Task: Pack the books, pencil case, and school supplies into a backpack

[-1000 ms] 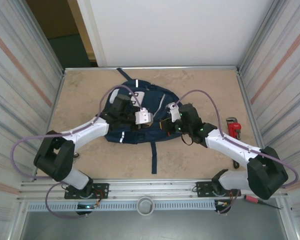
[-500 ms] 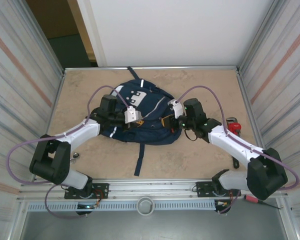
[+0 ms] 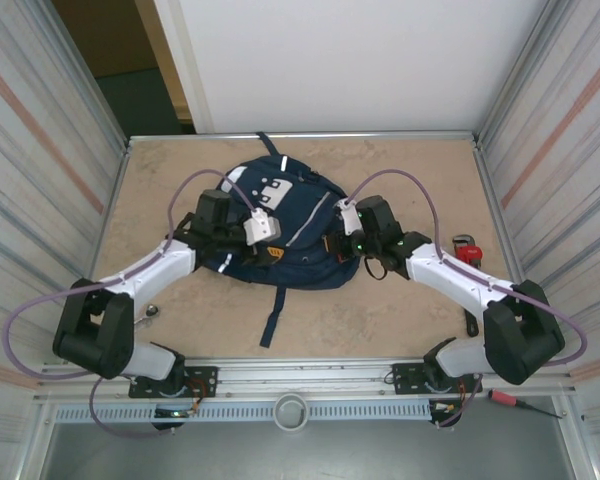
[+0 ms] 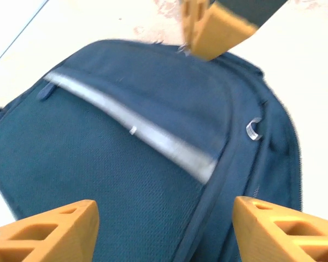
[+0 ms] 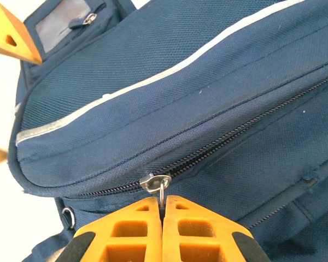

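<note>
The navy backpack lies flat mid-table, with pale stripes and white patches. My left gripper hovers open over its left half. In the left wrist view the orange fingers stand wide apart above bare fabric, with nothing between them. My right gripper is shut on the metal zipper pull of the backpack's zipper. In the top view the right gripper sits at the bag's right side. The books, pencil case and school supplies are hidden.
A red pipe wrench lies by the right wall. A red-handled screwdriver rests on the front rail. A dark strap trails from the bag toward the near edge. Corrugated walls close both sides.
The left gripper has opened and let go of the backpack. The bag has turned slightly clockwise. The right gripper has stayed shut on the zipper pull.
</note>
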`<action>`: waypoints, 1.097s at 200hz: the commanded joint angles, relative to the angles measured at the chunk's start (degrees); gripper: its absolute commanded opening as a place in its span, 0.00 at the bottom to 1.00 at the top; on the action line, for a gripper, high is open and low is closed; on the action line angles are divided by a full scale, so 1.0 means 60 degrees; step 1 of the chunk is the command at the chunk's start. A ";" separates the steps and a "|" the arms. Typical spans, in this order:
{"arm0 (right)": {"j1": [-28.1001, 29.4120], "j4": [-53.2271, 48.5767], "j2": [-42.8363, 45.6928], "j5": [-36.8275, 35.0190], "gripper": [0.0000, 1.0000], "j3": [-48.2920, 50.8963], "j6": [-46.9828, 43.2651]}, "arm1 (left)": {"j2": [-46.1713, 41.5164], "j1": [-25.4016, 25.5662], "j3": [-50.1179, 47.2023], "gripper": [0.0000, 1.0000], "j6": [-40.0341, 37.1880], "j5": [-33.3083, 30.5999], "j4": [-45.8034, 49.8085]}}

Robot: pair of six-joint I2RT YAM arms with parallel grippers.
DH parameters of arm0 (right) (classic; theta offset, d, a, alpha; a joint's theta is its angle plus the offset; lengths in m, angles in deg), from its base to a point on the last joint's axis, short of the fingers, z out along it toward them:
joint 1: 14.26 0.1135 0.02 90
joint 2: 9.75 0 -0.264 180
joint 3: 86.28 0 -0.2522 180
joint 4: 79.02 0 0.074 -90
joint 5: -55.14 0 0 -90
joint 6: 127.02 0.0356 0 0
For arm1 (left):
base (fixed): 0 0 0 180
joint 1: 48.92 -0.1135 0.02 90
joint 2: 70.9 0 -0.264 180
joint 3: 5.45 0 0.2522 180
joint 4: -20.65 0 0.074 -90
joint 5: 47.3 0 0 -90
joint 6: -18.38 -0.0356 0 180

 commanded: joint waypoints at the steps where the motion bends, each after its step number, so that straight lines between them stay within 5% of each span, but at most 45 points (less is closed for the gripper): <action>1: 0.0416 0.0381 0.0152 -0.0415 0.00 -0.0042 0.0537 | -0.0369 0.0892 0.0588 0.70 0.0708 -0.1036 0.0553; 37: 0.0962 0.0904 0.0564 -0.0533 0.00 0.0122 0.0956 | 0.0265 0.1784 0.1159 0.65 0.0677 -0.2077 0.1132; 70: 0.1255 0.1059 0.0780 -0.0638 0.00 0.0304 0.1092 | 0.0607 0.1669 0.1467 0.40 0.0410 -0.2220 0.1480; 112: 0.1239 0.0987 0.1011 -0.0957 0.00 0.0580 0.0971 | 0.0321 0.0778 0.1417 0.00 0.0002 -0.1008 0.1841; 162: 0.0130 -0.0106 0.0342 -0.2161 0.00 0.0199 0.0551 | -0.0734 -0.0819 0.0198 0.00 -0.0314 0.0283 0.1300; 206: 0.0096 0.0164 -0.0364 -0.1492 0.00 -0.0436 0.0349 | -0.1089 -0.1579 -0.0725 0.00 0.0000 -0.0226 0.0610; 219: 0.0249 0.0368 -0.0376 -0.1343 0.00 -0.0474 0.0412 | -0.1196 -0.1573 -0.0819 0.23 0.0455 -0.0430 0.0332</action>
